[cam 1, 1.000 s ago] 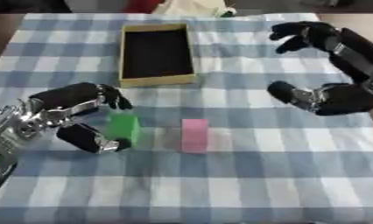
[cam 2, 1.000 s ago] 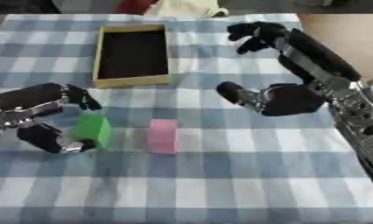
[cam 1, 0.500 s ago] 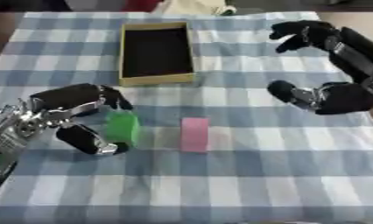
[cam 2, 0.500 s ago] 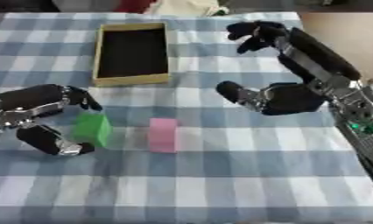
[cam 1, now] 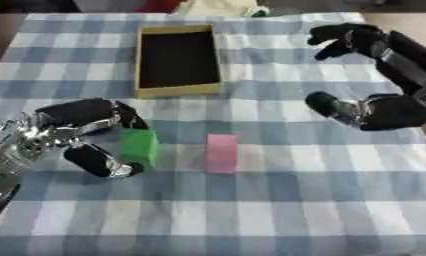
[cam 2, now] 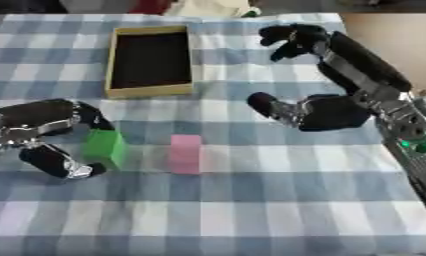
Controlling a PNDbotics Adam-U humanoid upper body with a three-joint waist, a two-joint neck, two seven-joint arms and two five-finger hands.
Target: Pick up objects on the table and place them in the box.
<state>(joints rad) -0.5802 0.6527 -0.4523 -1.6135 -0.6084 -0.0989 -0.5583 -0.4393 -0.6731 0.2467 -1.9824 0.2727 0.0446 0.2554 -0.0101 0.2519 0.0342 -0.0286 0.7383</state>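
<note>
Left hand: the left hand [cam 1: 72,135] sits at the left middle of the frame, fingers and thumb curled either side of the green block [cam 1: 139,147]; fingers above, thumb below, seemingly touching its left face, though a true pinch cannot be confirmed
Green block: upright on the checked tablecloth [cam 1: 278,200], left of centre, not lifted
Pink block: the pink block [cam 1: 222,153] stands just right of the green one, near the centre, apart from both hands
Box: the box [cam 1: 175,60], yellow-walled with a dark inside, lies in the upper middle, nothing visible inside it
Right hand: the right hand [cam 2: 326,111] hangs at the upper right, fingers relaxed and apart, holding nothing; its arm comes in from the upper right
What changed: almost nothing over the last second; the left hand has stayed wrapped about the green block, and neither block has shifted
Meaning for the task: the grasp looks to be settling rather than lifting, so no object is boxed yet
Next move, as a guess: raise the green block and carry it up the frame to the box
</note>
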